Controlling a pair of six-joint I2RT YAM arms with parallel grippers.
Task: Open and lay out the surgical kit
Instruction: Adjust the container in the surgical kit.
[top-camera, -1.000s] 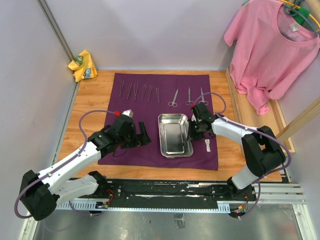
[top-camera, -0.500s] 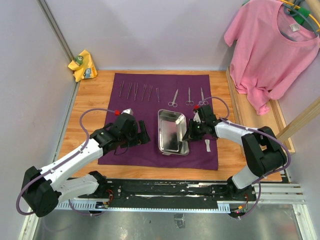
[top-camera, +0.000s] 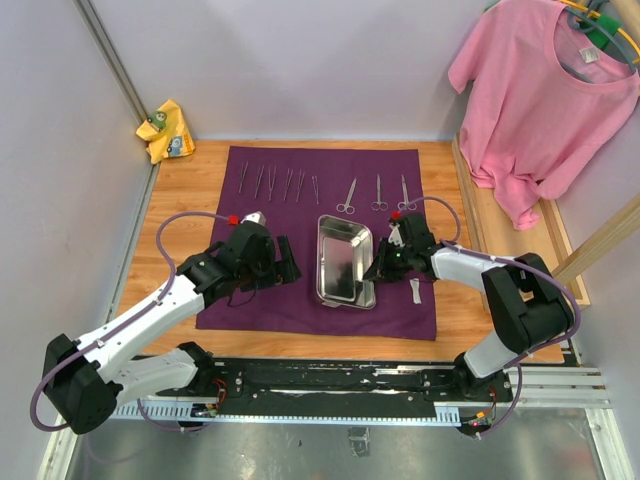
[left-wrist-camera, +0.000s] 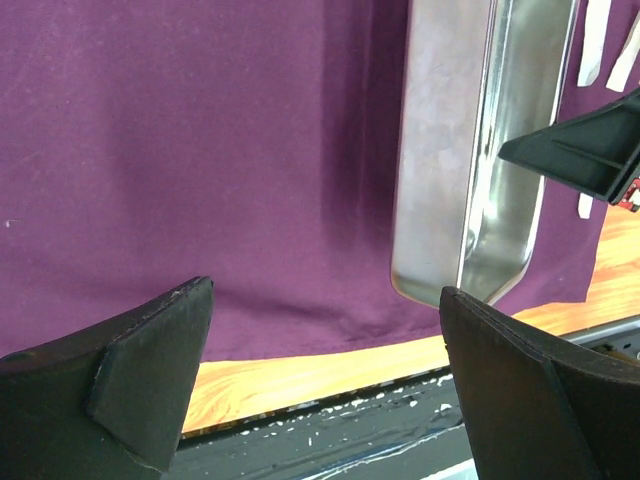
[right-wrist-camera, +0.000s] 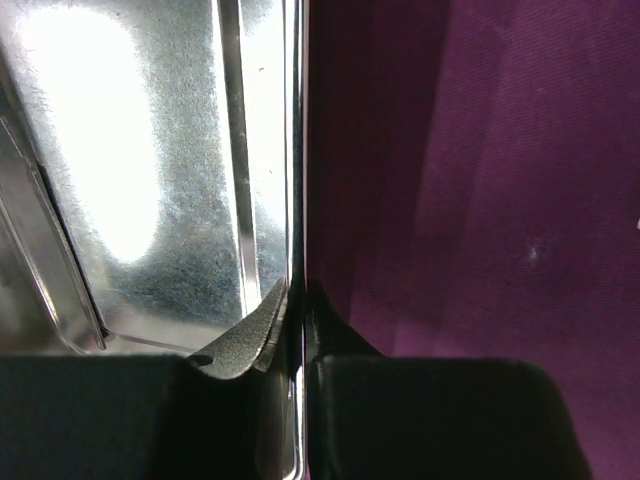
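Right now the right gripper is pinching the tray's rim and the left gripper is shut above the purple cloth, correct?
Not quite. The left gripper is open, jaws wide apart above the purple cloth, as the left wrist view shows. The right gripper does pinch the tray by its rim.

One purple cloth (top-camera: 300, 215), one steel tray (top-camera: 345, 262), six forceps (top-camera: 272, 183), three scissors (top-camera: 347, 197), one shirt (top-camera: 540, 90), one rag (top-camera: 165, 130)

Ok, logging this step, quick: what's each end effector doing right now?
Left end effector: open, empty, above the purple cloth.
Right end effector: closed on the steel tray, gripping its rim.
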